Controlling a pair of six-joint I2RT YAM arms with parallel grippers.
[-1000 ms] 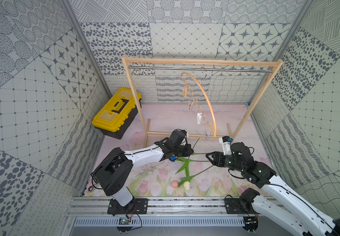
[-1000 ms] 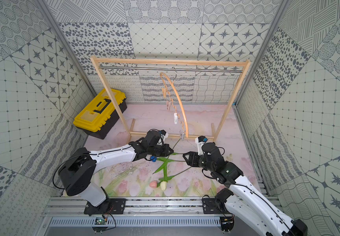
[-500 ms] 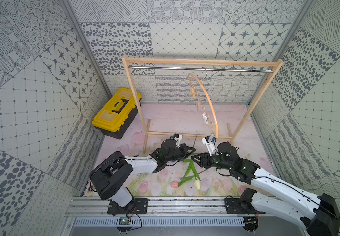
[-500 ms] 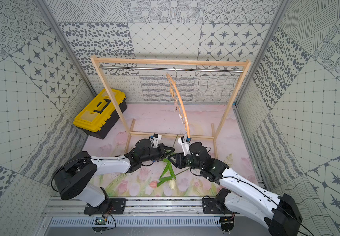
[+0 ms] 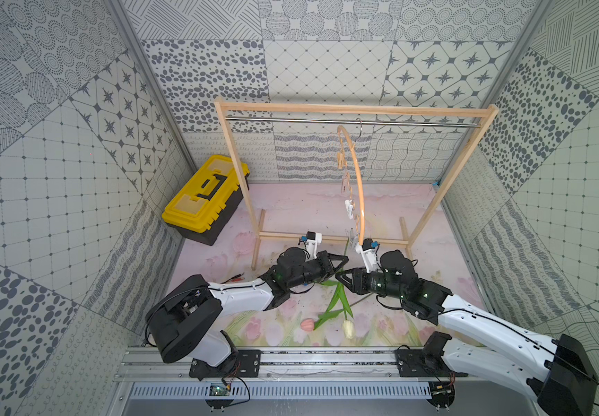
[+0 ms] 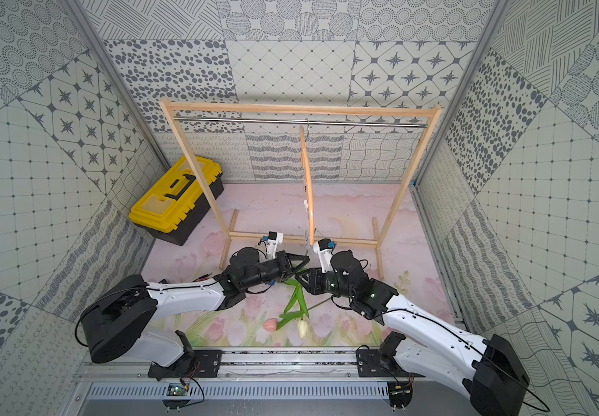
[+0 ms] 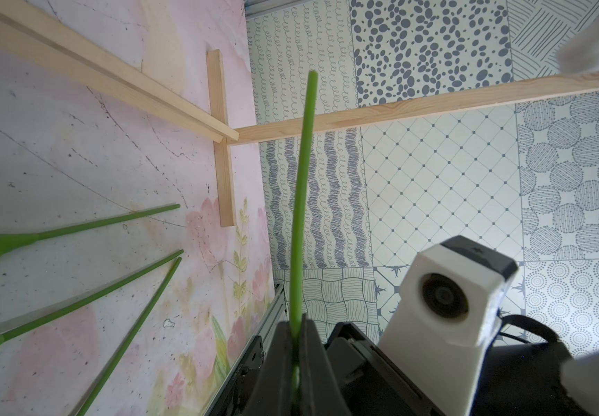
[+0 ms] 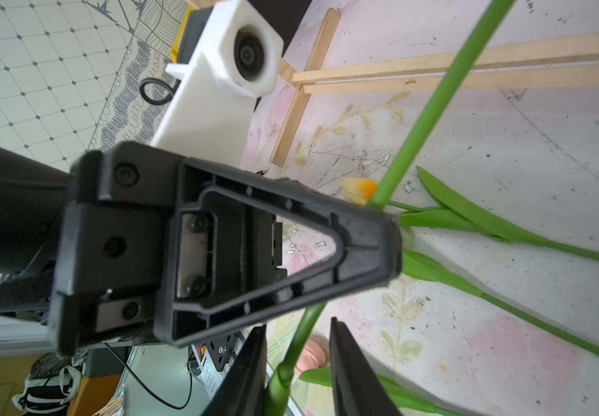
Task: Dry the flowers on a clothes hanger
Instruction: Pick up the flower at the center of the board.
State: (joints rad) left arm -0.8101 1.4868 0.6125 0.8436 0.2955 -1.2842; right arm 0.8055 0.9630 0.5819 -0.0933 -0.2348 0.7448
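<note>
Clothes hanger [image 6: 308, 187] hanging from rack [image 6: 291, 108], pink tulip [image 6: 270, 325] on mat [image 6: 348, 201]

Closed yellow toolbox [image 5: 206, 200] with black base on the pink floral mat [image 5: 309, 205], beside a light-wood frame [image 5: 327, 107] carrying a silver rod [image 5: 291, 120], grey patterned wall panels [image 5: 327, 72] around, metal rail [image 5: 327, 362] along the front.

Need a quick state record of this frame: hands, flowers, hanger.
left hand: shut on thin green tulip stem
right hand: open, jaws either side of that stem
tan wooden arc hanger: hangs from silver metal rod of light-wood frame
pink tulip: lying on pale pink printed mat
cream-white tulip: hanging bloom down from the held stem
</note>
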